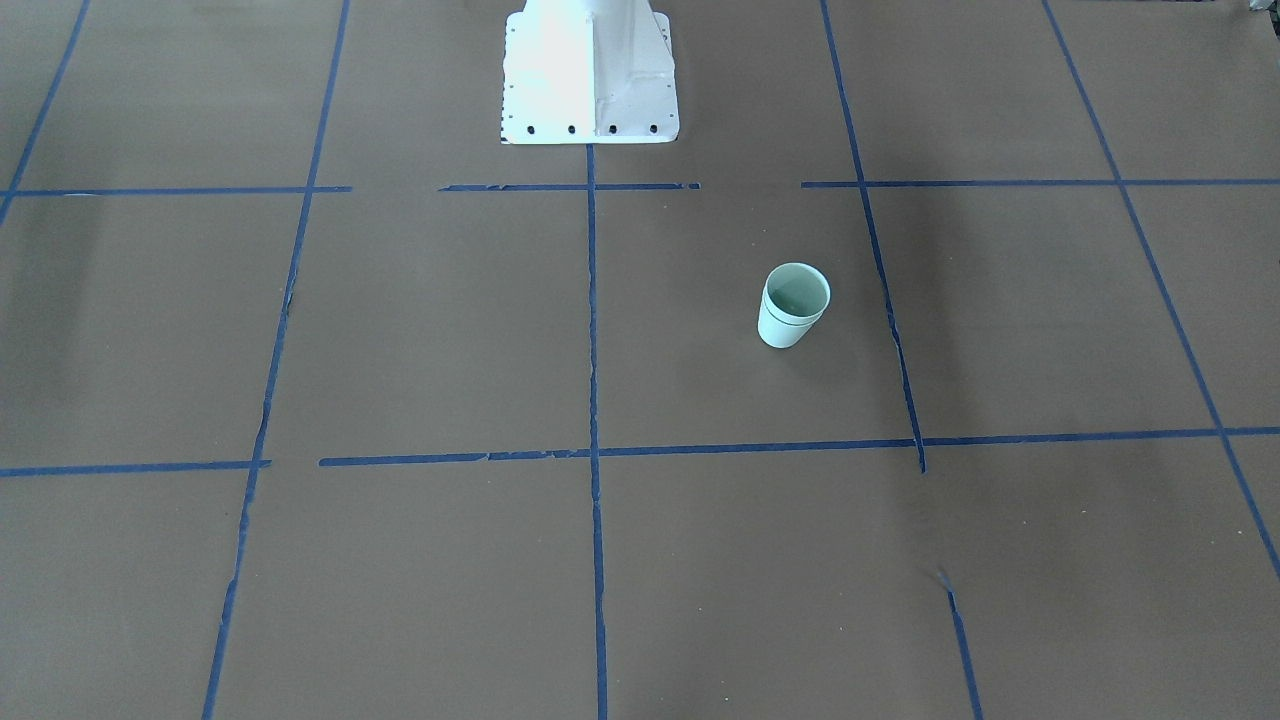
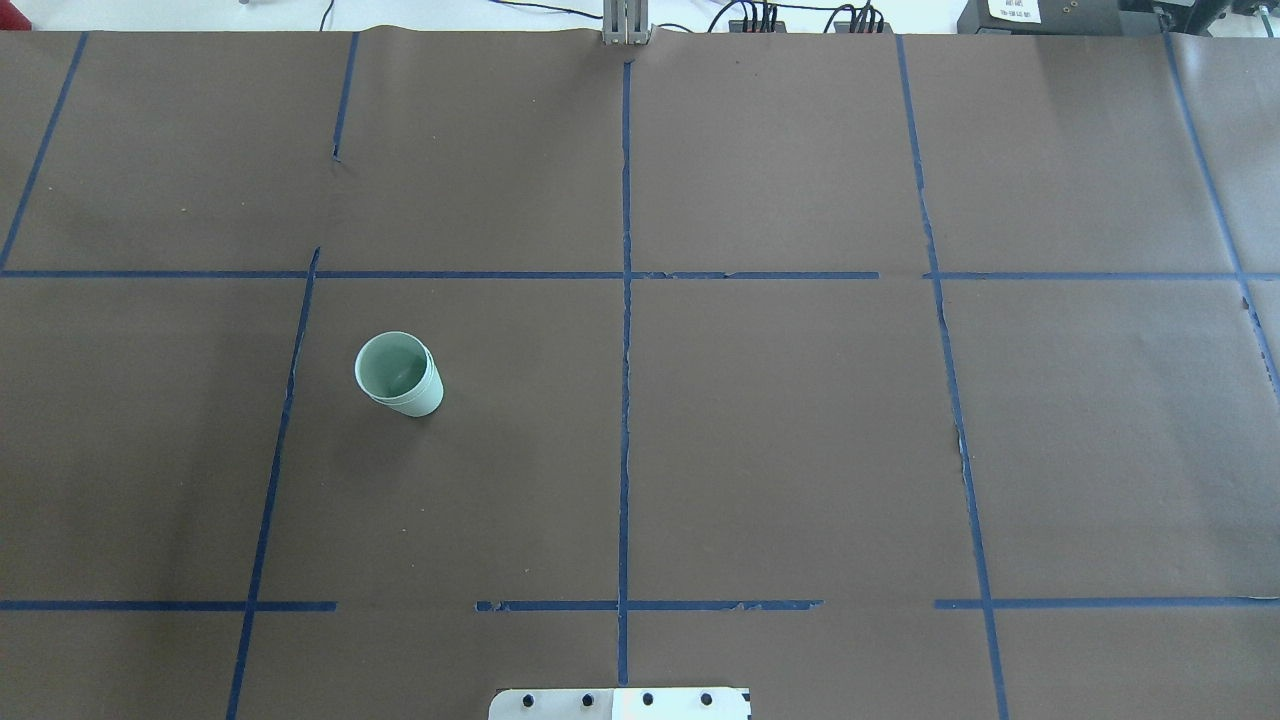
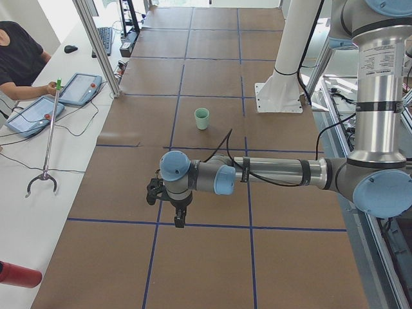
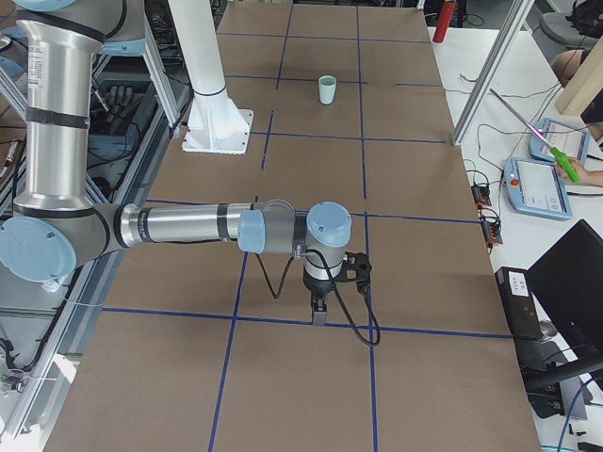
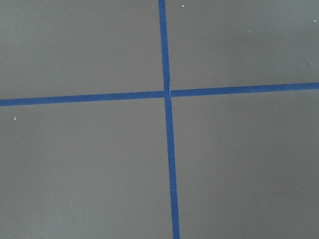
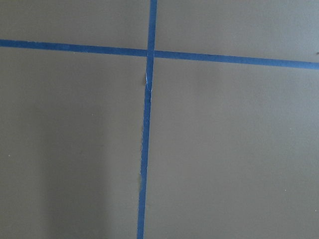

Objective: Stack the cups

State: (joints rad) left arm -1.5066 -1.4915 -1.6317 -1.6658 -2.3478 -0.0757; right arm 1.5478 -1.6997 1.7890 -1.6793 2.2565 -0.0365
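At the table's left end, the nearest thing to me is the left arm (image 3: 270,172), stretched level above the brown paper-covered table (image 3: 122,174). The left gripper (image 3: 176,217) points straight down, hanging over a crossing of blue tape lines (image 3: 212,225). I cannot tell whether its fingers are apart or together. Its wrist camera shows only brown paper and a tape cross.

Beyond it, well apart from the gripper, stand the cups (image 3: 202,118). They are pale mint green and upright, one nested inside the other, with two rims showing (image 1: 794,305). From overhead they sit in the table's left half (image 2: 397,374), in the middle row, nearer the tape line on their left than the centre line. Nothing touches them.

Farther still is the white robot base (image 3: 280,96).

At the table's far right end, the right gripper (image 4: 320,313) also points down over a tape crossing. I cannot tell its finger state either.
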